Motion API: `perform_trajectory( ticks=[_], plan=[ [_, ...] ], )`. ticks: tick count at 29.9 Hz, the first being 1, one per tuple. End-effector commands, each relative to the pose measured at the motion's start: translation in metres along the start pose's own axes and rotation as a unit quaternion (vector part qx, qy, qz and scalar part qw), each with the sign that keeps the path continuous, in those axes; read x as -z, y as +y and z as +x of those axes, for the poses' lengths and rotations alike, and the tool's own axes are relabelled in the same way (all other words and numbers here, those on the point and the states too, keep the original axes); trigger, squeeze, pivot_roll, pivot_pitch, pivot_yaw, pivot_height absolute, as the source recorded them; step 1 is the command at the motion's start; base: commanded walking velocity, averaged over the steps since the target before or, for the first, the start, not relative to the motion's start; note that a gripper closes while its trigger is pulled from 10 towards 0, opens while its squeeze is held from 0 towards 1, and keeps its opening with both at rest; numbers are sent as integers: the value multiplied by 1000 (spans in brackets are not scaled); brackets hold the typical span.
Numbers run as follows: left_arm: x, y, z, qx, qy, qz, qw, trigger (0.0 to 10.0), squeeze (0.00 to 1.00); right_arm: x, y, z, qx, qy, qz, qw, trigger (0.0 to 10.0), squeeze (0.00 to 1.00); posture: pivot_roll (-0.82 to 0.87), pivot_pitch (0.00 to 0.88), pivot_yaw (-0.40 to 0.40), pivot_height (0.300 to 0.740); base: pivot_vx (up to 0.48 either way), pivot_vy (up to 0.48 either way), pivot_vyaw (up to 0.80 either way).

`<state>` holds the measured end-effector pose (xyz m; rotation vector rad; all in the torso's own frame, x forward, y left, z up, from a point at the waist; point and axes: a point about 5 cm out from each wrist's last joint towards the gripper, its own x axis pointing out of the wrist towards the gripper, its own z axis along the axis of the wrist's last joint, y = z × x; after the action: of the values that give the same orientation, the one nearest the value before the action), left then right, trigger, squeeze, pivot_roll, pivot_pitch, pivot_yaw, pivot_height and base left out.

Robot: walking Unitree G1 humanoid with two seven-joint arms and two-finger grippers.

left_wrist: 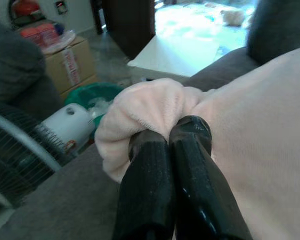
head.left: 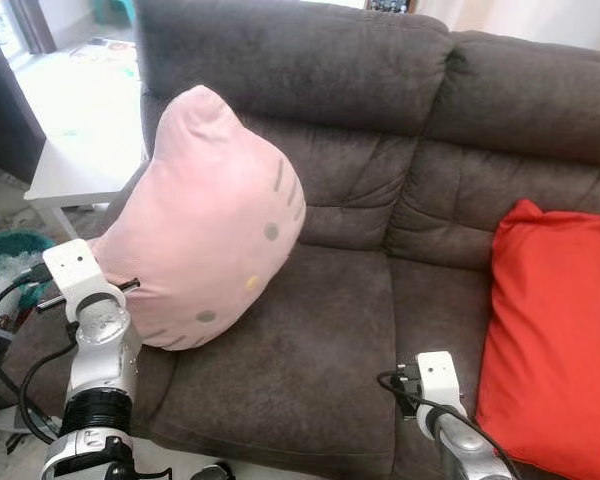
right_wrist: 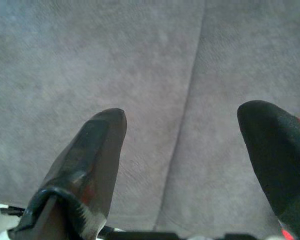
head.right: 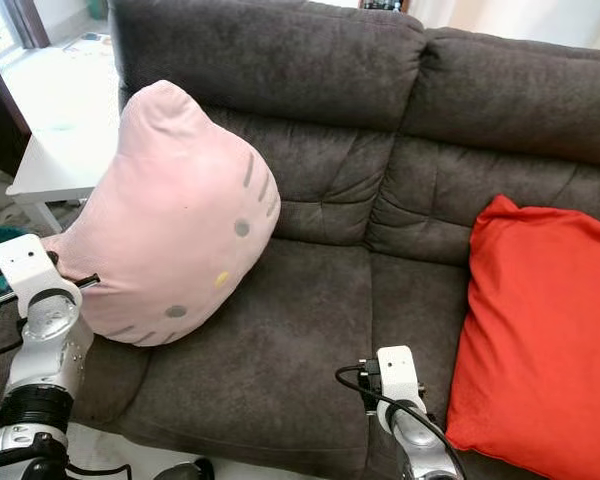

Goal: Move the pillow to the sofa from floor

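left eye view: pink cat-face pillow [head.left: 205,225] stands tilted on the left seat of the dark brown sofa [head.left: 320,330], held by the left gripper, clear of the backrest. left arm rises at the pillow's lower left corner. red cushion [head.left: 555,340] leans at the sofa's right end. right arm low over the front edge of the seat. white side table [head.left: 70,150] beside the sofa's left arm.

right eye view: same layout; pillow's lower edge rests on the seat.

left wrist view: left gripper [left_wrist: 169,134] clamped tight on a bunched corner of the pillow. green basket [left_wrist: 90,92], cardboard box [left_wrist: 70,62] and fan grille [left_wrist: 20,165] on the floor beyond.

right wrist view: right gripper [right_wrist: 182,125] fingers spread wide, holding nothing, above the seat seam.
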<state>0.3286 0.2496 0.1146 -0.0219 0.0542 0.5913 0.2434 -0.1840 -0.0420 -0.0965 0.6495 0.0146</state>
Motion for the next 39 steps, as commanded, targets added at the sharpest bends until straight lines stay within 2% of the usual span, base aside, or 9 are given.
perform_trajectory(
  ticks=[1, 3, 8, 16, 22, 25, 32, 34, 39],
  plan=[
    [3, -14, -5, 44, -1, 11, 999, 10000, 0, 7, 1, -1, 5, 13, 4, 1000, 10000, 0, 185, 97, -120, 740, 0, 0, 0],
    [7, -40, -15, 142, 0, 31, 989, 10000, 0, 7, 5, 1, 5, 23, 6, 1000, 10000, 0, 187, 96, -120, 740, 0, 0, 0],
    [5, -65, -32, 257, -41, 84, 962, 10000, 0, 10, 5, 1, 17, 39, 25, 999, 10000, 0, 187, 96, -118, 740, 0, 0, 0],
    [4, -52, -32, 243, -59, 97, 963, 10000, 0, 10, 15, 3, 19, 52, 34, 998, 10000, 0, 185, 96, -114, 740, 0, 0, 0],
    [4, -12, -22, 137, -60, 75, 986, 10000, 0, 14, 24, 2, 22, 71, 44, 996, 10000, 0, 194, 95, -119, 740, 0, 0, 0],
    [6, 1, -20, 109, -53, 67, 990, 10000, 0, 15, 15, 1, 26, 65, 46, 996, 10000, 0, 191, 91, -121, 740, 0, 0, 0],
    [16, -11, -30, 158, -34, 76, 984, 10000, 0, 16, 10, 1, 29, 61, 46, 997, 10000, 0, 187, 82, -127, 740, 0, 0, 0],
    [28, -22, -36, 208, -4, 99, 973, 10000, 0, 16, 10, 0, 28, 60, 45, 997, 10000, 0, 190, 79, -128, 740, 0, 0, 0],
    [29, -36, -45, 270, -22, 131, 954, 10000, 0, 17, 9, 0, 27, 59, 45, 997, 10000, 0, 188, 72, -128, 740, 0, 0, 0]
  ],
)
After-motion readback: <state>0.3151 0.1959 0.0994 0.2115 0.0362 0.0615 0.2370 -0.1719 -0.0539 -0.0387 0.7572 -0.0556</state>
